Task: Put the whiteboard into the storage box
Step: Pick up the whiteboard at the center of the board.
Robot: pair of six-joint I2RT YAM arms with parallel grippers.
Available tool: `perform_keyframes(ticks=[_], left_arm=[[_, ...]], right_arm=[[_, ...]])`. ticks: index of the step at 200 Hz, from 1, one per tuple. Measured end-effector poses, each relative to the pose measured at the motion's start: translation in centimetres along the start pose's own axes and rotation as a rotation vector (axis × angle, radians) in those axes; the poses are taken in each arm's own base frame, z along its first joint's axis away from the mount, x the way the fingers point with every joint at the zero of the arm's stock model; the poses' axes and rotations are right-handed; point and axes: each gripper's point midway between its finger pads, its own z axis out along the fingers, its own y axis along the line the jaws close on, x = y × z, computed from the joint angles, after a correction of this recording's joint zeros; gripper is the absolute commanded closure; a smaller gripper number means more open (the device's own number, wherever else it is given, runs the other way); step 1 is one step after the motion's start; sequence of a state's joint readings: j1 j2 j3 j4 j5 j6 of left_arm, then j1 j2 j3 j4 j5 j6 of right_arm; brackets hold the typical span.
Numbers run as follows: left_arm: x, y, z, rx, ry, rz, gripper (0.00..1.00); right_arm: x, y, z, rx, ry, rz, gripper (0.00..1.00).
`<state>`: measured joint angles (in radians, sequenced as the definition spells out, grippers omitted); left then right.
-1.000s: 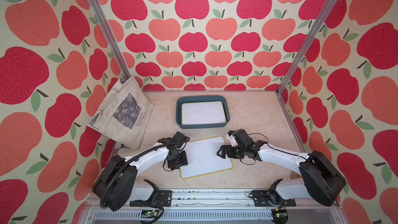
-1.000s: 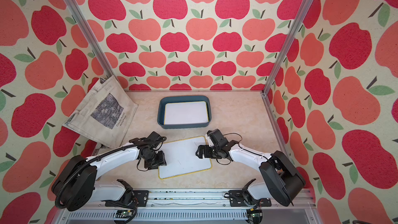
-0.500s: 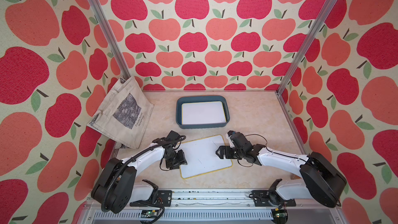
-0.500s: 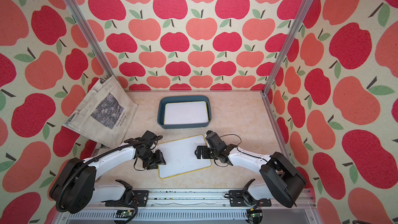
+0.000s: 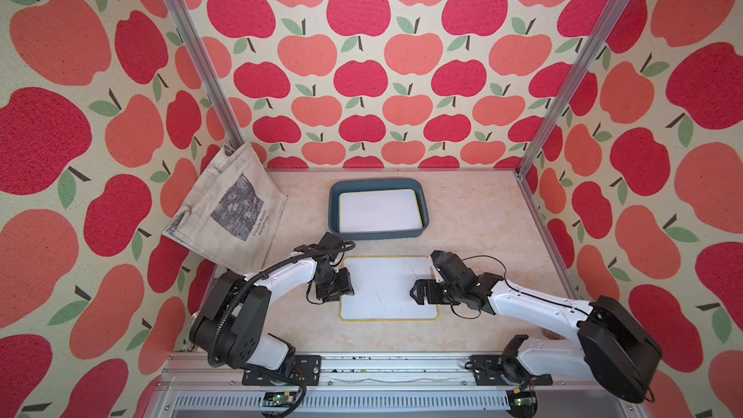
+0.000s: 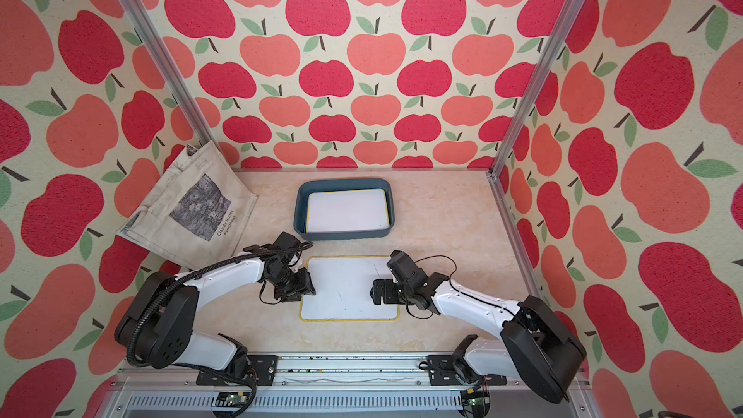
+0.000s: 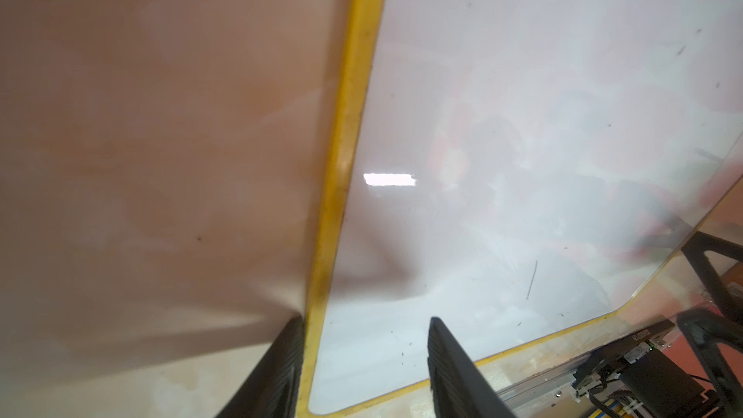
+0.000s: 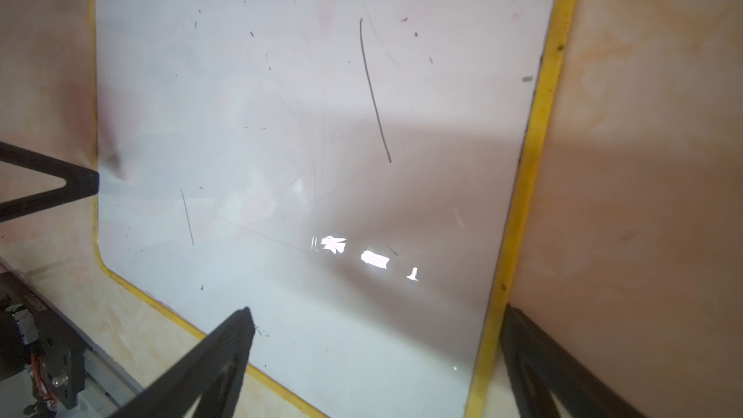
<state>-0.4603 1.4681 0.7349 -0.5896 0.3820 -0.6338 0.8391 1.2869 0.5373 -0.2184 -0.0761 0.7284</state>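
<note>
The yellow-rimmed white rectangular whiteboard (image 5: 386,287) lies flat on the beige marbled tabletop (image 5: 474,227), just in front of the shallow dark teal-blue plastic storage box (image 5: 334,211), which holds another whiteboard (image 5: 380,211). The left tool (image 7: 364,321) and the right tool (image 8: 376,311), both spread, straddle its opposite short edges.

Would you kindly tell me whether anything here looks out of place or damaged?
The canvas tote bag leans askew against the side wall. The loose whiteboard bears dark strokes and specks but lies flat. Nothing spilled.
</note>
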Motion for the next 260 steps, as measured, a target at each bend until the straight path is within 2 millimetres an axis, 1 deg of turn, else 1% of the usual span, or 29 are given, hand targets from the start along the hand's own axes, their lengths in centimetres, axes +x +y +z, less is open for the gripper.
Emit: perform_keyframes(ticks=[32,63,84,98,127,148,171,220,260], left_arm=[[-1.1,0.3,-0.4,-0.050,-0.058,0.037,0.47],[-2.4,1.1,-1.0,-0.117,-0.119,0.049,0.47],[-2.5,1.4,-0.8,-0.139,-0.127,0.054,0.47],[-2.3,1.4,-0.4,-0.150,-0.118,0.064,0.47],[-2.1,0.9,-0.2,-0.157,-0.126,0.083,0.47],[-1.8,0.3,0.1,-0.144,-0.128,0.103,0.47],[-1.4,-0.7,0.4,-0.095,-0.126,0.118,0.46],[-1.2,-0.8,0.5,-0.020,-0.138,0.107,0.46],[-1.5,-0.9,0.1,0.107,-0.131,0.057,0.46]], right_arm=[[-0.3,-0.1,-0.3,-0.002,0.024,0.014,0.01],[0.6,-1.5,-1.4,0.011,0.067,0.057,0.01],[1.3,-2.1,-1.8,0.015,0.084,0.075,0.01],[1.5,-2.0,-1.8,0.007,0.086,0.075,0.01],[1.6,-1.7,-1.7,-0.021,0.090,0.079,0.01],[1.6,-1.2,-1.4,-0.048,0.096,0.078,0.01],[1.3,-0.1,-0.9,-0.096,0.096,0.074,0.01],[1.4,-0.1,-0.7,-0.098,0.102,0.088,0.01],[1.2,-0.1,-0.6,-0.106,0.086,0.121,0.01]])
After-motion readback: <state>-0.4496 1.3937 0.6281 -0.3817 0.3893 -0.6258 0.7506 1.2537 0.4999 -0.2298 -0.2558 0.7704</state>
